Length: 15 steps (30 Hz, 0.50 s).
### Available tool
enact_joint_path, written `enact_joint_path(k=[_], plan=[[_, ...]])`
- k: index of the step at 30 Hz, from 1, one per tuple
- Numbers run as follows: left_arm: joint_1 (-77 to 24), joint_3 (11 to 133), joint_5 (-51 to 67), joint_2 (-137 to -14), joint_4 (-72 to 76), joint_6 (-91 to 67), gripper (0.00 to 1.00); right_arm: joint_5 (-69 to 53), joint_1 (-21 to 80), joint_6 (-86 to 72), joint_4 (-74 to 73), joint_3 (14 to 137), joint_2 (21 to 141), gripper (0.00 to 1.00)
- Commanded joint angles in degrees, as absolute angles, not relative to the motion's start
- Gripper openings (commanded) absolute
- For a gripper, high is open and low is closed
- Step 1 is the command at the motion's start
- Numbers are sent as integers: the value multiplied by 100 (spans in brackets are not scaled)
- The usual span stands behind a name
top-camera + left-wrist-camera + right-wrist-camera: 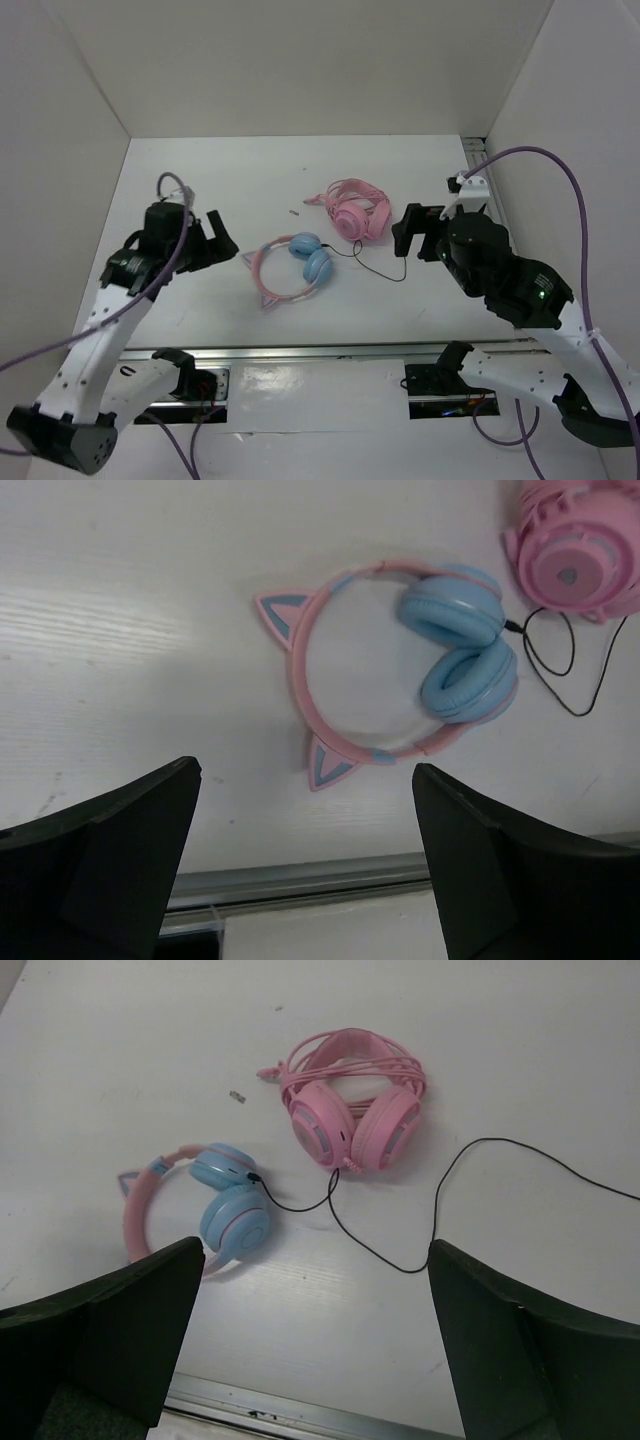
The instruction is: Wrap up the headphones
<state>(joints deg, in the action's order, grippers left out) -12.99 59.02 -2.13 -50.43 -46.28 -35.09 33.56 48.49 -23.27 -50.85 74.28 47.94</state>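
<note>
1. Broadly, the table point(200, 180) is smooth and bare around the work. Anything tugged will likely slide instead of staying put.
2. Both pincers are spread wide and hold nothing. The left gripper point(226, 238) hovers just left of the headphones point(316, 267), and the right gripper point(403, 232) hovers to their right.
3. Those headphones lie flat at mid-table with the ear cups folded together. They look light, so pulling the lead without pinning them could drag them.
4. Nearby, the all-pink headphones point(355, 215) sit just behind them, and a careless sweep may snag that set.
5. Lastly, the cable point(375, 268) is thin and flat on the surface, and it passes close by the pink set. Fingers may skid off it. Its far end is out of view.
</note>
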Motion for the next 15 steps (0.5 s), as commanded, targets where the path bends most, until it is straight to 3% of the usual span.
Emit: enact_joint_path(k=[1, 10, 15], plan=[[-1817, 5336, 158, -5693, -3359, -4121, 100, 3270, 4869, -2346, -4421, 7243, 5123, 100], [-2118, 5282, -781, -8004, -2532, -5000, 100, 2637, 4869, -2408, -3763, 6530, 5405, 100], [-2372, 5282, -1098, -8656, -2618, -5421, 92, 2584, 4869, -2408, -3709, 6328, 5405, 100]])
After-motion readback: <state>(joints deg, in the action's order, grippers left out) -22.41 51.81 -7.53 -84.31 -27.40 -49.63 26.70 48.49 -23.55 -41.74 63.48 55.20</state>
